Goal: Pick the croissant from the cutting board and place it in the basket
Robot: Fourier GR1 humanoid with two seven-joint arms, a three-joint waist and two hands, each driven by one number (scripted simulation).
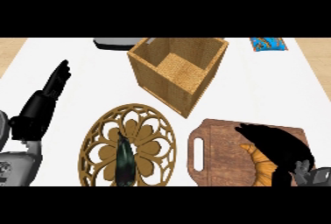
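Observation:
A golden croissant lies on the brown wooden cutting board at the lower right. My right hand hovers over it, covering its right side, fingers stretched toward the upper left. I cannot see whether it touches the croissant. A square woven basket stands behind the board, near the top centre, with nothing inside. At the left edge my left hand rests open, fingers pointing up.
A round carved wooden trivet lies left of the board with a dark elongated object on it. A grey tray sits at the back edge. A blue packet lies at the back right.

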